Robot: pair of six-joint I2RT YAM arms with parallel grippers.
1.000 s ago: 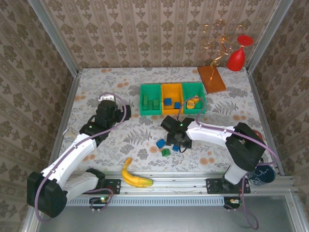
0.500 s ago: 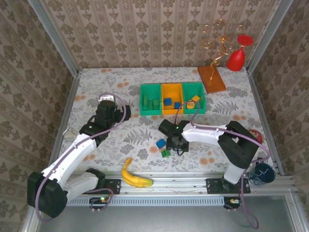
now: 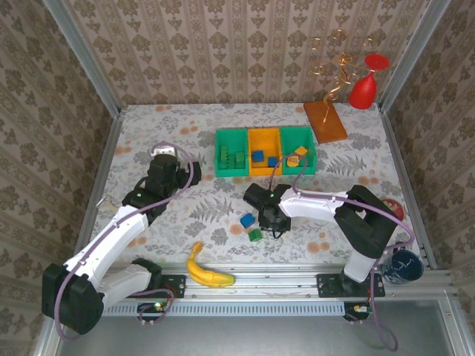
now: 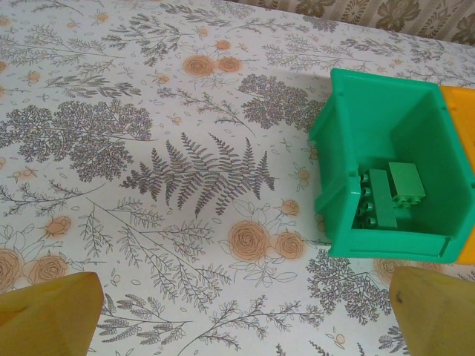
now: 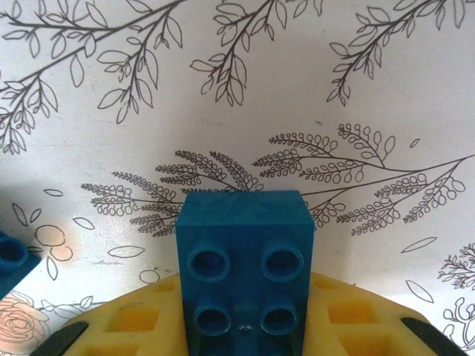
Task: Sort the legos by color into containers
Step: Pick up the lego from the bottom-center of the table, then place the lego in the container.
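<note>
Three containers stand in a row: a green bin (image 3: 231, 152) holding green legos (image 4: 386, 194), an orange bin (image 3: 263, 152) with blue legos (image 3: 257, 156), and a second green bin (image 3: 297, 147) with an orange lego (image 3: 300, 151). My right gripper (image 3: 272, 222) is low over the table, shut on a blue lego (image 5: 245, 259) held between its yellow pads (image 5: 141, 322). Just left of it lie a loose blue lego (image 3: 247, 220) and a green lego (image 3: 254, 234). My left gripper (image 3: 165, 159) hovers open, left of the bins, with nothing between its fingers (image 4: 52, 315).
A yellow banana (image 3: 208, 271) lies near the front edge. A brown-orange board (image 3: 325, 120), a red glass (image 3: 365, 85) and a wire stand sit at the back right. A dark cup (image 3: 404, 267) stands beside the right arm's base.
My right gripper has come down slightly and closed on the blue lego. The left arm has not moved.
</note>
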